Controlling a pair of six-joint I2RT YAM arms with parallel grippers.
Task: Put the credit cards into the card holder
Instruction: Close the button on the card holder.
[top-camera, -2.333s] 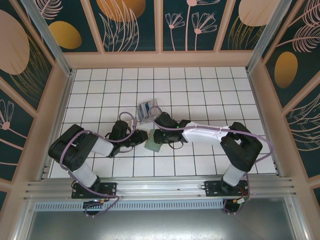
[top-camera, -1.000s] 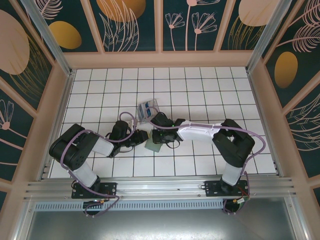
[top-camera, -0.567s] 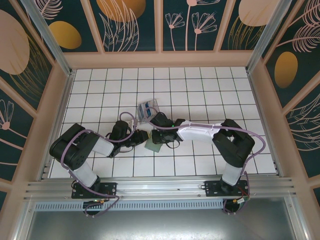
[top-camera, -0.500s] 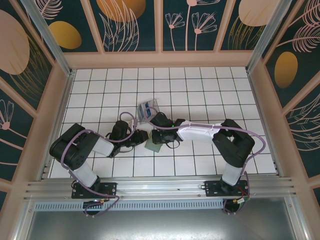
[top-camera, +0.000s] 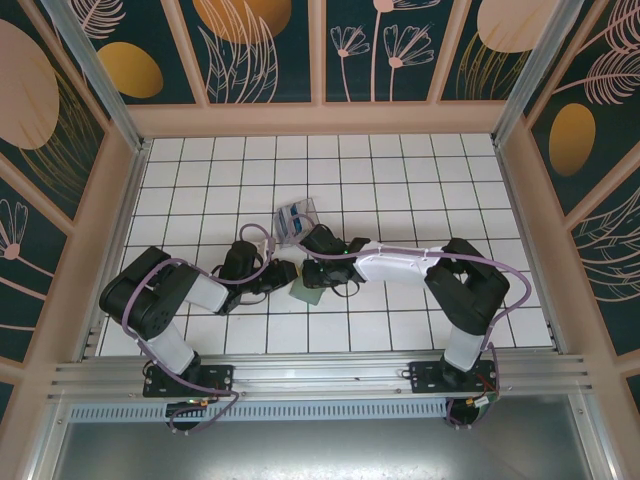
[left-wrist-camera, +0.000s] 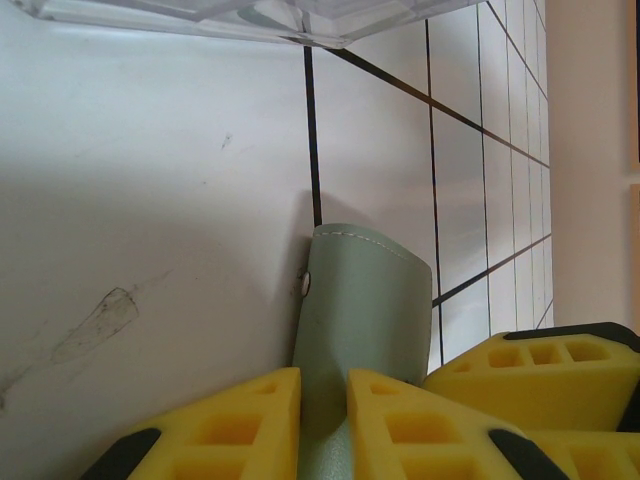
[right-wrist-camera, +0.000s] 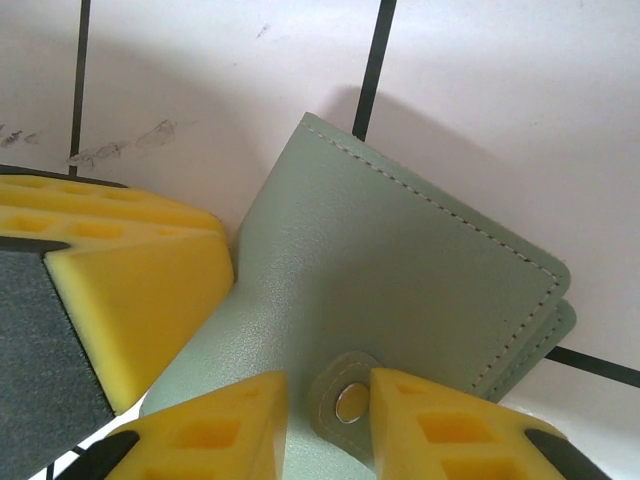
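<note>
The sage-green card holder (top-camera: 306, 293) lies folded on the white tiles between both grippers. My left gripper (left-wrist-camera: 322, 425) is partly open at one edge of the card holder (left-wrist-camera: 366, 300), its yellow fingers not yet pinching the leather. My right gripper (right-wrist-camera: 328, 430) hovers over the card holder (right-wrist-camera: 400, 280). Its jaws stand narrowly open around the snap tab (right-wrist-camera: 348, 403), one pad touching the metal snap, the other a little clear of the tab. The left gripper's yellow finger (right-wrist-camera: 135, 300) presses the wallet's left edge. Blue and white credit cards (top-camera: 292, 217) sit in a clear box behind the grippers.
The clear plastic box (top-camera: 297, 219) stands just beyond the wallet, and its edge (left-wrist-camera: 250, 15) shows in the left wrist view. The right gripper's finger (left-wrist-camera: 545, 370) is close beside the left one. Wooden walls (top-camera: 330, 118) ring the tiled floor.
The right arm's elbow drew in to the left more than a second ago. Since then both arms hold almost still, with the right gripper's fingers closing slightly at the wallet.
</note>
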